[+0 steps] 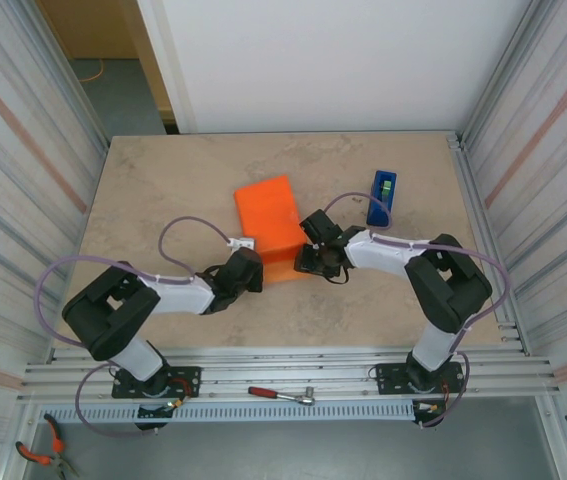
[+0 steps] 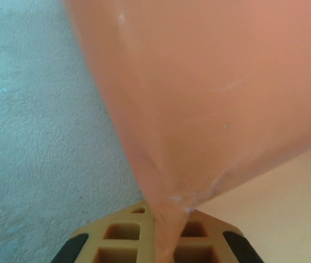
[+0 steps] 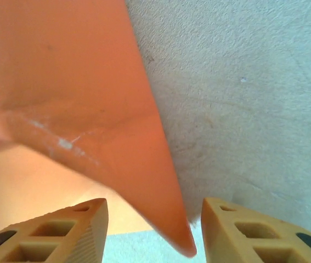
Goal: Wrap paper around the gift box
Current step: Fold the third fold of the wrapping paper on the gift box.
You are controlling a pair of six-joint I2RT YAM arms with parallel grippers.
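You have a pale, stone-look table [image 1: 163, 190]. The orange paper [image 1: 271, 225] lies near its middle, and a blue tape holder [image 1: 382, 197] sits to its right.

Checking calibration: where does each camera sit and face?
Top external: above, behind left arm and right arm, both in view, looking down at the table.
Left wrist: on the left arm, looking along the left tool, shut on the paper.
Right wrist: on the right arm, looking along the open right tool.
Shared: all see the paper.
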